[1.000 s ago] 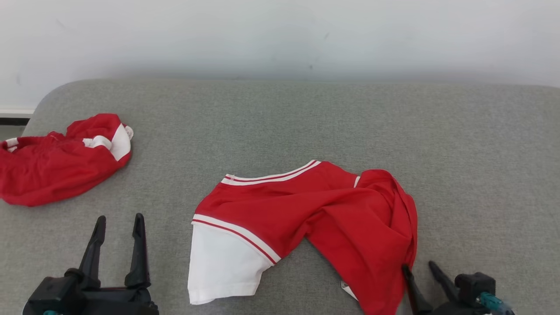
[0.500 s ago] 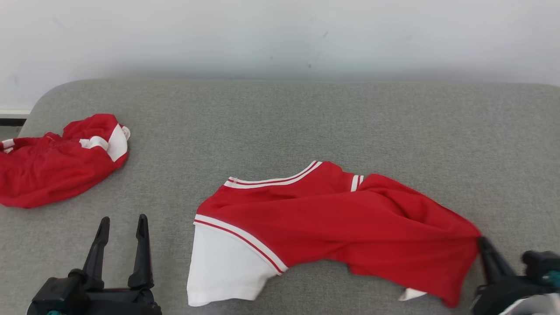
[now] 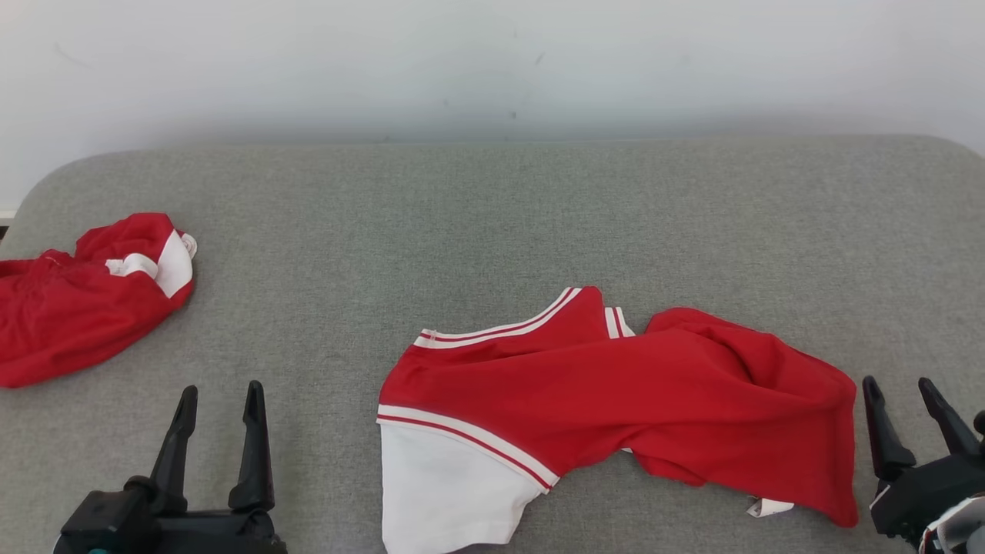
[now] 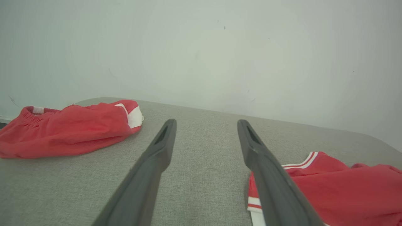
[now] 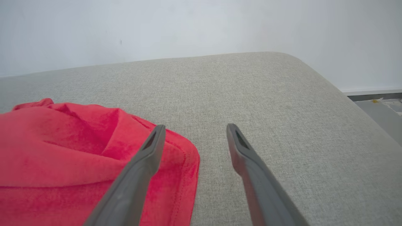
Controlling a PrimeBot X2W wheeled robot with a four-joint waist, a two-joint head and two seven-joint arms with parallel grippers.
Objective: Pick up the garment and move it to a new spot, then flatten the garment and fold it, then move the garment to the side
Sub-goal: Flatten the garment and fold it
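Observation:
A red shirt [image 3: 616,400] with a white sleeve and white-striped collar lies rumpled on the grey padded surface [image 3: 477,215], spread sideways at centre right. Its red hem [image 5: 78,150] lies just left of my right gripper [image 3: 896,388], which stands open and empty beside the cloth [image 5: 193,127]. My left gripper [image 3: 219,392] is open at the lower left, with nothing between its fingers [image 4: 205,122]; the shirt's collar edge [image 4: 314,163] lies to its right.
A second red garment [image 3: 85,300] with white trim is bunched at the far left edge [image 4: 69,125]. A white wall [image 3: 492,61] stands behind the surface. The surface's rounded right edge [image 5: 345,94] drops to a floor.
My right gripper dragged the shirt's hem rightward, spreading the cloth, then let go and now stands open beside it. The head camera shifted, so the whole scene slid. The left gripper stayed put.

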